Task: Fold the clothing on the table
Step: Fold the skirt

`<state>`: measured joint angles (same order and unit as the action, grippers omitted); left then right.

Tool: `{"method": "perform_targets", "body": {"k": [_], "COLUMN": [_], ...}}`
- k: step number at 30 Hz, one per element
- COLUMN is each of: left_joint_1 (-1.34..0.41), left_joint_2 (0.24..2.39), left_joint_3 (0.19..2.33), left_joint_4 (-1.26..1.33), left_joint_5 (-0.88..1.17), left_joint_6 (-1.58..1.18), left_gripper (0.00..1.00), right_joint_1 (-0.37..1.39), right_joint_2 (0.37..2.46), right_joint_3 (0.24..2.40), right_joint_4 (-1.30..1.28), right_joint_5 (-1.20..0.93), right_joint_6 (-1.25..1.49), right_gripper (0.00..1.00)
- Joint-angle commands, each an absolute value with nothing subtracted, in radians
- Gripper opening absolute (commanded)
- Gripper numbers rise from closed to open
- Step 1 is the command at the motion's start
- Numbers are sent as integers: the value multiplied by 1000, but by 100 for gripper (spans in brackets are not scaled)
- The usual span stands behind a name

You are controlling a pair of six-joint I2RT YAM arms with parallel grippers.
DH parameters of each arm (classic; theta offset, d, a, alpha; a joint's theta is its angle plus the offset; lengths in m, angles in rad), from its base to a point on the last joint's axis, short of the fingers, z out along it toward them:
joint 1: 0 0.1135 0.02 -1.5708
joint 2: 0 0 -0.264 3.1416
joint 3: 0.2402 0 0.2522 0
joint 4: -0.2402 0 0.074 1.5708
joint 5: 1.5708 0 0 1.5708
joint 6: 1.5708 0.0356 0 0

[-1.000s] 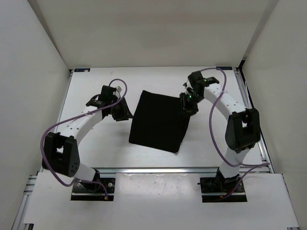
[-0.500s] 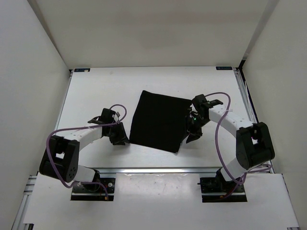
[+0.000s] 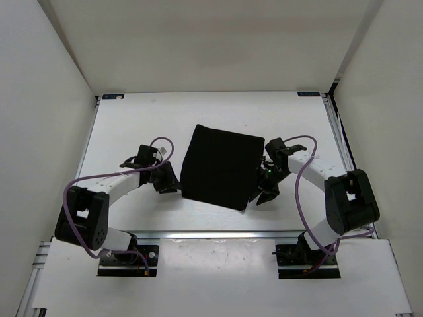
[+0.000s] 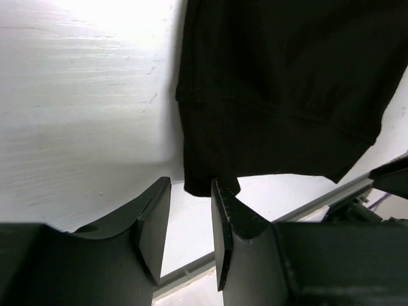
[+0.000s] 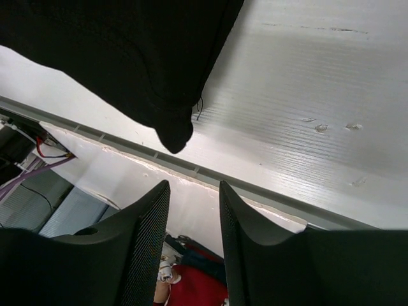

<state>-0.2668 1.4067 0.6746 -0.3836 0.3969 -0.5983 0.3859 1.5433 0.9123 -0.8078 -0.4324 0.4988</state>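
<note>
Top view: the black garment (image 3: 221,166) lies flat mid-table (image 3: 132,125), with the left gripper (image 3: 168,178) and right gripper (image 3: 264,188) at its near corners.

Left wrist: jaws parted and empty, hem corner just ahead, maybe touching.

Right wrist: also parted and empty, short of its corner.

If they close from here, I'd bet they pinch air or one layer, and the fold drags crooked.

Top view high overhead; wrist views low, close, sharing clothing (image 3: 221,166)

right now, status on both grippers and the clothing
Left gripper open, empty, at near left corner of the clothing. Right gripper open, empty, by the near right corner. Clothing flat on the table. Nothing seen blocking.
</note>
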Motion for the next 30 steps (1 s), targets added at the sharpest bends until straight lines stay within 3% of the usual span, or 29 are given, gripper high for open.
{"method": "perform_targets", "body": {"k": [1, 12, 22, 30], "left_joint_1": [-258, -227, -250, -255], "left_joint_2": [1414, 1401, 1425, 1476], "left_joint_3": [693, 773, 709, 580], "left_joint_4": [-339, -385, -405, -236], "left_joint_5": [457, 522, 345, 382], "left_joint_6": [-620, -623, -586, -652], "left_gripper": [43, 42, 43, 43], "right_joint_1": [376, 379, 362, 367], "right_joint_2": [1508, 1545, 1571, 1565], "right_joint_3": [914, 953, 979, 970], "right_joint_4": [-801, -811, -798, -773], "right_joint_5": [-459, -454, -485, -491], "right_joint_6": [511, 489, 479, 505], "right_gripper": [42, 42, 42, 43]}}
